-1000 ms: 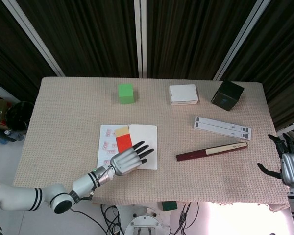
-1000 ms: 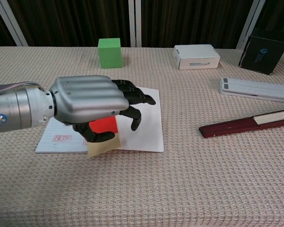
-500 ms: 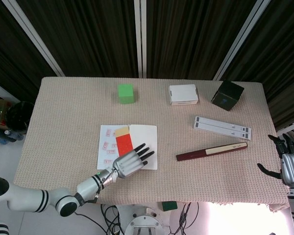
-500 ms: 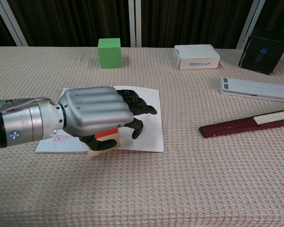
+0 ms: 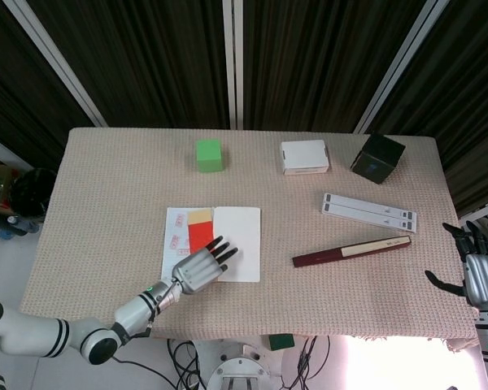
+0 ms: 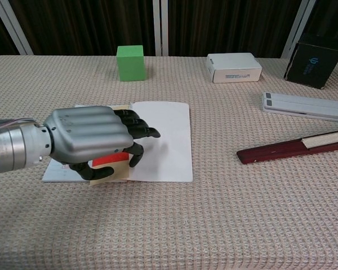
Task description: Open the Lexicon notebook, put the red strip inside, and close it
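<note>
Left hand (image 6: 93,138): nearest the table's front edge, palm down over the near left part of the open notebook (image 5: 237,244), fingers loosely extended toward the far right, nothing seen gripped; whether the fingertips (image 5: 221,250) touch the page cannot be told. Right hand (image 5: 478,272): off the table's right side, fingers spread, empty. Notebook: lies flat and open on the woven table (image 5: 106,211), left page printed with small red marks, right page blank white. Red strip (image 5: 198,238): lies on the notebook at the join of the two pages, long axis running near to far, its near end hidden under the left hand; a tan piece (image 5: 199,217) sits at its far end, just touching. Dark red folded fan: right of the notebook, well apart, long axis slanting up to the right. White ruler-like bar (image 5: 369,212): beyond the fan. Far row, left to right: green cube (image 5: 209,154), white box (image 5: 304,157), black box (image 5: 377,158).
</note>
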Controlling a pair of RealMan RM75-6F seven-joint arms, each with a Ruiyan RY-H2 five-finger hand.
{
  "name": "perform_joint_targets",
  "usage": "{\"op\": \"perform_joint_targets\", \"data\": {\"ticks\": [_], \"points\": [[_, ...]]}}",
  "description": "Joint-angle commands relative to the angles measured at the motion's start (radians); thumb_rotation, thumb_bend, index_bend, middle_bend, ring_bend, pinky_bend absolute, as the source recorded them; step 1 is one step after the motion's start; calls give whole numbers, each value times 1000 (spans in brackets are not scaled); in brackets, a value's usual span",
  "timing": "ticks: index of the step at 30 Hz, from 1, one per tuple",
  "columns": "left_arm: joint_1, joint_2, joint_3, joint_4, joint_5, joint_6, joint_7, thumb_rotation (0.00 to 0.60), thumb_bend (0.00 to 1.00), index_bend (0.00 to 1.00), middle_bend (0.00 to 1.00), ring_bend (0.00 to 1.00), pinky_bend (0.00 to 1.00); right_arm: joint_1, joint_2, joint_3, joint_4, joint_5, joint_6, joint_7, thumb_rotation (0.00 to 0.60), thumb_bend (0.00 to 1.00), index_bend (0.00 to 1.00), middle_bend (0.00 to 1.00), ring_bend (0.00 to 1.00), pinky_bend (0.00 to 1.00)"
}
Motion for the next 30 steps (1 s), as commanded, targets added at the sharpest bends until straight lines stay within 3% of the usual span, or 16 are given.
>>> {"op": "perform_joint_targets", "data": {"ticks": [1,14,22,30], "points": [[1,8,8,0,-7,2,3,600,411,382,0,0,47,-1,2,0,-2,-1,2,-2,600,130,153,156,0,111],[9,45,30,-14,-25,27,2,600,411,383,0,0,47,-3,3,-1,-12,-3,7,-11,600,130,153,156,0,111],[36,75,-5,-33,41,57,-165,600,411,373,0,0,48,-3,8,0,-21,-2,8,-16,600,129,153,156,0,111],[99,60,-31,109,61,138,-284,600,356,343,0,0,48,0,11,0,-22,-3,3,-18,600,130,153,156,0,111]]}}
